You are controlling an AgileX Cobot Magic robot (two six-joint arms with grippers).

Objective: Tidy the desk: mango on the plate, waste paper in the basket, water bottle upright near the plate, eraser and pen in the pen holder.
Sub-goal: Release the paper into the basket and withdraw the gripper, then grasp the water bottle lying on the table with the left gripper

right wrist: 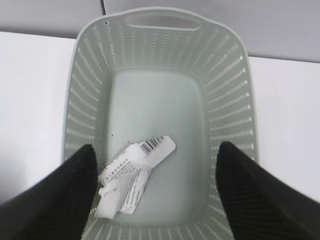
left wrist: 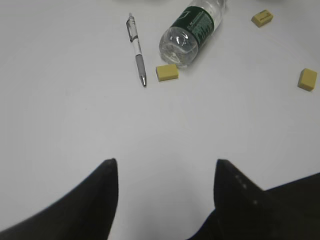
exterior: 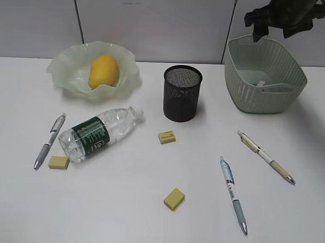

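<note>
Progress check from my seat. Mango (exterior: pixel 104 71) sits in the plate (exterior: pixel 63 70) at the back left of the worktop (exterior: pixel 122 216), so that item looks done. Waste paper (right wrist: pixel 132 175) lies on the floor of the basket (right wrist: pixel 150 45), also done by my read; the basket stands back right.

My right tool (right wrist: pixel 155 192) hangs over the basket, both fingers spread wide to either side of the paper, holding nothing. My left tool (left wrist: pixel 165 187) hovers high over bare worktop, fingers well apart and empty, with nothing between them.

Left to do: water bottle (exterior: pixel 98 132) lies on its side in front of the plate, cap pointing toward the pen holder (exterior: pixel 182 93), so it needs standing up near the plate. The pen holder is dark inside in the exterior view; I can't see any contents.

Three pens are out on the worktop: the left pen (exterior: pixel 49 140) beside the bottle's base, the blue-grey pen (exterior: pixel 233 194) front right, the cream pen (exterior: pixel 265 156) right of it. Three yellow erasers are also loose: one (exterior: pixel 59 162) touching or just beside the bottle's base, one (exterior: pixel 167 136) in front of the holder, one (exterior: pixel 174 198) nearer the front.

Roughly two of four items finished, I judge.
</note>
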